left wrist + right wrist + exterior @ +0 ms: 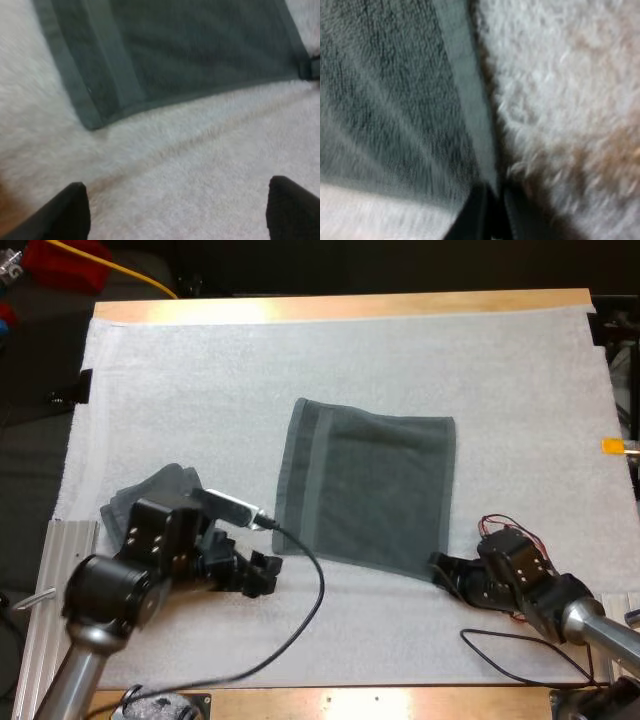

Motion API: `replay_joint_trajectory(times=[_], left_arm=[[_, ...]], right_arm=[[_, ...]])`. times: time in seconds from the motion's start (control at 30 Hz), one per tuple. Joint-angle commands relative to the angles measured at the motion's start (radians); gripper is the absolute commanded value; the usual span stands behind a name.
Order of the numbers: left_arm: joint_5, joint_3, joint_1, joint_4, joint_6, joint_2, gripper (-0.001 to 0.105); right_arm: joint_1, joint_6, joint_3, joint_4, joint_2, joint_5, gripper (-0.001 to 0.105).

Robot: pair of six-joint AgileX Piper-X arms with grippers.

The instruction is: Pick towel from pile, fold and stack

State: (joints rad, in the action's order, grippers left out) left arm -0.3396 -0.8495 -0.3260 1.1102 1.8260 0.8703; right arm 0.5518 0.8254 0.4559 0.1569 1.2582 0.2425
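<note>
Here's the flat towel, dark grey-green, spread out square in the middle of the white mat, with its banded hem on the side nearer the left arm. Down at its near right corner sits the right claw, low on the mat. From its own camera the two black fingers are squeezed together on the towel's pale hem, with the cloth running right in between them, so it's clamped on that edge.

Over to the left claw: it's just off the towel's near left corner, clear of the cloth. Its fingers stand wide apart over bare mat, nothing between them. From the left wrist camera that corner lies ahead of the parted fingers, and the right claw is a small dark shape at the far corner of the same edge.

Beside the left arm, the other towel lies rumpled at the mat's left side, apart from the flat one. The mat covers the wooden desk, whose far edge peeks out beyond it.
</note>
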Motion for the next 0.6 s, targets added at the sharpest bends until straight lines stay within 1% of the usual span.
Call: replay_joint_trajectory(times=[0.0,0.1,0.2,0.37,0.57], left_arm=[[-0.032,0.006,-0.005,-0.049,0.010,0.022,0.071],[-0.038,0.021,-0.005,-0.114,0.010,0.088,0.071],[-0.038,0.026,-0.005,-0.144,0.010,0.149,0.071],[-0.038,0.026,-0.005,-0.186,0.010,0.255,0.071],[-0.038,0.026,-0.005,-0.216,0.039,0.380,0.071]], right_arm=[[0.001,0.020,-0.007,0.072,-0.007,-0.029,0.001],[0.001,0.024,-0.007,0.073,-0.030,-0.043,0.001],[0.001,0.024,-0.007,0.078,-0.054,-0.063,0.001],[0.001,0.031,-0.007,0.105,-0.073,-0.075,0.001],[0.001,0.031,-0.007,0.113,-0.072,-0.082,0.001]])
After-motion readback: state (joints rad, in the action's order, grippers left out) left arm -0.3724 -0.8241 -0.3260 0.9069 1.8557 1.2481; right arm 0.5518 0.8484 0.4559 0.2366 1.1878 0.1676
